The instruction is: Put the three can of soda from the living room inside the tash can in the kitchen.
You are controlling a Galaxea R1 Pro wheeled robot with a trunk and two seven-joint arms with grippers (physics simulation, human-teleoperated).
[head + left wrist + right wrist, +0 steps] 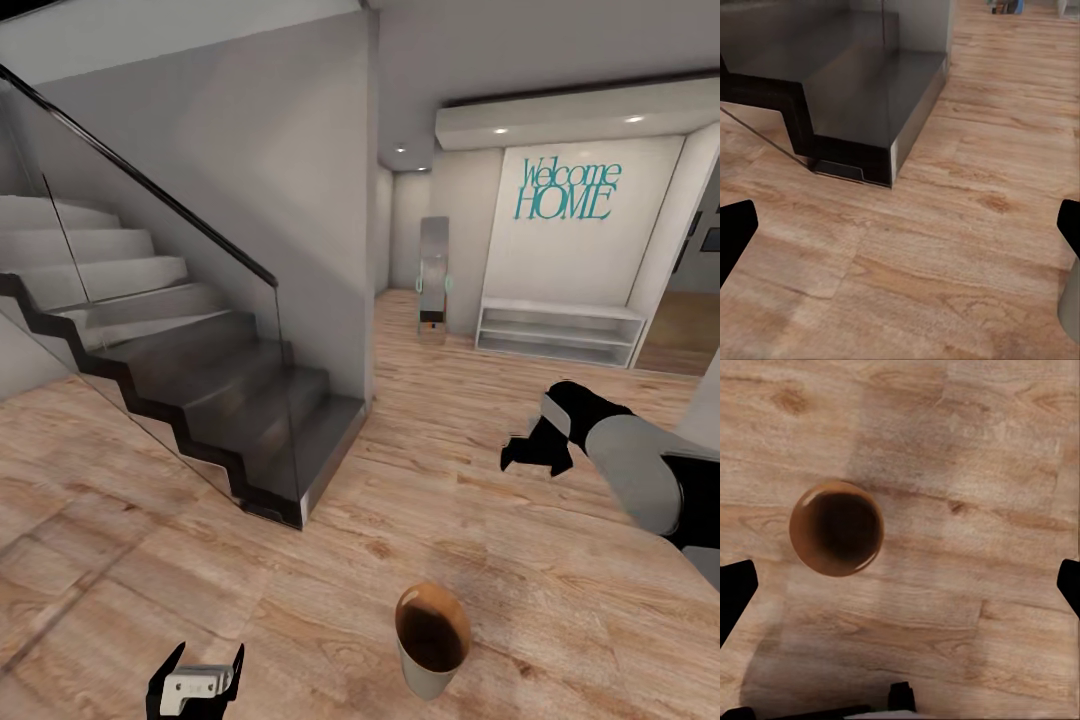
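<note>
Trash can (432, 640) upright on wood floor (500, 560), near stairs (200, 390); brown inside seen. Right gripper (537, 452) above it, looking down, fingers spread, empty. Left gripper (197, 682) spread, empty.

The round, tapered, bucket-like grey trash can (432, 645) stands upright on the light wood floor, lidless, with its mouth open upward. The outer wall is plain grey; the inner surface is glossy brown-orange, darkening toward the bottom. In the right wrist view, the trash can (837, 528) is seen from directly above, showing a circular rim and a dark interior.
</note>
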